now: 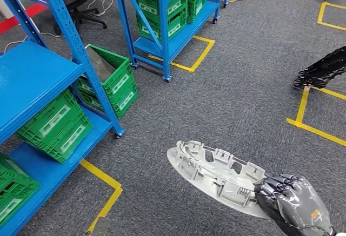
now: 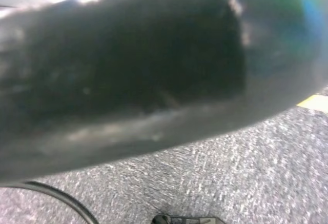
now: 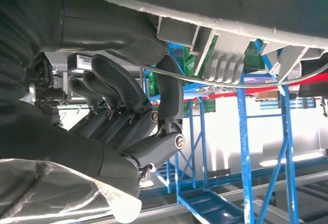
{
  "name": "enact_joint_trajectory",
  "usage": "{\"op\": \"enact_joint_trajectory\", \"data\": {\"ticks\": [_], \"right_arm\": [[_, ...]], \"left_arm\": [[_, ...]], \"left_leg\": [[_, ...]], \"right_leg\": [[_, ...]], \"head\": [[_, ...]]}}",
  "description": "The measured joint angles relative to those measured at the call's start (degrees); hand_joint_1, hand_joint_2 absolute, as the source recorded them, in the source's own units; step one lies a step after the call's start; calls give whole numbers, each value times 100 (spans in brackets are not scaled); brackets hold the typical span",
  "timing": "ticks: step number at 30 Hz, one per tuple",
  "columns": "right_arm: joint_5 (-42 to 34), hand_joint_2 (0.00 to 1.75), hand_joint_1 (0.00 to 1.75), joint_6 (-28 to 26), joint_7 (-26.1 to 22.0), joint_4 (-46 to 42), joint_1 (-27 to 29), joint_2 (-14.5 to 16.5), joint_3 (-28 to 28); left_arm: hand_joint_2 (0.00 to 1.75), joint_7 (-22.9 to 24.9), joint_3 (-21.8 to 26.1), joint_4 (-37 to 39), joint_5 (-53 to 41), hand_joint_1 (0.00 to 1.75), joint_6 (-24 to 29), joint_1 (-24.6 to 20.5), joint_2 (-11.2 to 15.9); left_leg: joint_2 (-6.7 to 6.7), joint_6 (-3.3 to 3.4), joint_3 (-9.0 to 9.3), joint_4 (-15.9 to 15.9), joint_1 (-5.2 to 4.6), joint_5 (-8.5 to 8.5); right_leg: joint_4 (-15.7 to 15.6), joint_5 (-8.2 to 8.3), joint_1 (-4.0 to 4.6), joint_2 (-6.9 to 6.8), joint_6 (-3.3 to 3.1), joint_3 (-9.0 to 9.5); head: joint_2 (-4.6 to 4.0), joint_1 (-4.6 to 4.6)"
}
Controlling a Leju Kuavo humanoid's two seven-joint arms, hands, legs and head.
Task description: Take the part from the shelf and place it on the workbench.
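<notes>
Gripping the grey part (image 1: 216,174) (ribbed side up), the right hand's (image 1: 292,201) fingers (image 3: 116,88) pinch its rim.

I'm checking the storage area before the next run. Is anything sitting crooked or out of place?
No: the green crates on the near blue shelf sit flat, none leaning over the shelf's edge. The grey part is simply held in the right hand.

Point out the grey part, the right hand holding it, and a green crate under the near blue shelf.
grey part (image 1: 212,172), head view, on its ribbed upper face.
right hand (image 1: 294,199), head view, on the hand's back.
green crate (image 1: 57,125), head view, on its labelled side wall.
</notes>
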Motion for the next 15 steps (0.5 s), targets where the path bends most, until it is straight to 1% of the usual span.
{"op": "enact_joint_trajectory", "data": {"ticks": [1, 2, 3, 5, 6, 7, 8, 9, 10, 11, 12, 13, 15], "right_arm": [[-1, 175, 175, -1, 0, -7, 10, -4, -8], [-1, 175, 175, -1, 0, -12, 14, -8, -16], [-1, 175, 175, -2, 0, -17, 19, -12, -24], [4, 175, 175, -2, 1, -21, 28, -15, -33], [10, 175, 175, -2, 3, -20, 43, -15, -37], [18, 175, 175, -1, 6, -20, 60, -15, -43], [27, 175, 175, -1, 10, -20, 78, -15, -50], [33, 175, 175, -1, 14, -22, 94, -15, -59], [37, 175, 175, -2, 17, -25, 104, -15, -67], [43, 175, 175, -3, 22, -28, 114, -15, -73], [52, 175, 175, -5, 27, -33, 125, -15, -83], [65, 175, 175, -8, 33, -38, 137, -15, -92], [95, 175, 175, -11, 49, -47, 172, -15, -108]], "left_arm": [[0, -1, 1, 0, -1, 0, 3, 0, -2], [0, -1, 1, 0, 0, 0, 7, -2, -3], [0, -1, 1, 0, 0, 0, 9, -5, -7], [0, 0, 1, 0, 1, 0, 11, -5, -13], [0, 0, 0, 0, 2, 0, 10, -2, -17], [0, 0, 1, 0, 2, 0, 10, 1, -20], [0, 0, 1, 0, 2, 0, 10, 1, -20], [0, 0, 2, 0, 1, 0, 10, 0, -21], [0, 0, 2, 0, -1, 0, 9, -1, -20], [0, -1, 2, 0, -4, 0, 9, -4, -19], [0, -1, 1, 0, -7, 0, 8, -5, -18], [0, -1, 1, 0, -10, 0, 8, -4, -16], [0, -1, 1, 0, -17, 0, 8, 1, -15]], "left_leg": [[11, 15, 12, -34, 13, 20], [24, 33, 25, -67, 28, 41], [38, 46, 34, -88, 39, 56], [58, 60, 32, -90, 32, 58], [71, 59, 32, -89, 29, 57], [82, 57, 34, -88, 28, 54], [89, 50, 39, -85, 30, 50], [94, 37, 46, -79, 34, 41], [96, 17, 51, -68, 34, 28], [96, -10, 47, -44, 26, 11], [97, -40, 40, -24, 16, 0], [99, -67, 31, -9, 7, -5], [109, -112, 21, 5, 12, -14]], "right_leg": [[50, -43, -1, -15, 27, -32], [196, -138, -2, -33, 53, -105], [463, -286, -10, -56, 75, -234], [1224, -618, -32, -80, 121, -594], [1515, -697, -43, -85, 140, -742], [1617, -674, -52, -90, 157, -803], [1476, -539, -64, -101, 171, -744], [1120, -331, -77, -122, 182, -572], [693, -167, -87, -156, 193, -356], [326, -48, -88, -174, 176, -159], [93, 3, -83, -186, 149, -33], [5, -7, -69, -183, 114, 19], [0, 8, -55, -156, 32, 18]], "head": [[1, 7], [1, 17], [1, 26], [1, 35], [2, 33], [1, 33], [1, 33], [1, 33], [1, 34], [1, 35], [1, 29], [2, 25], [1, 14]]}}
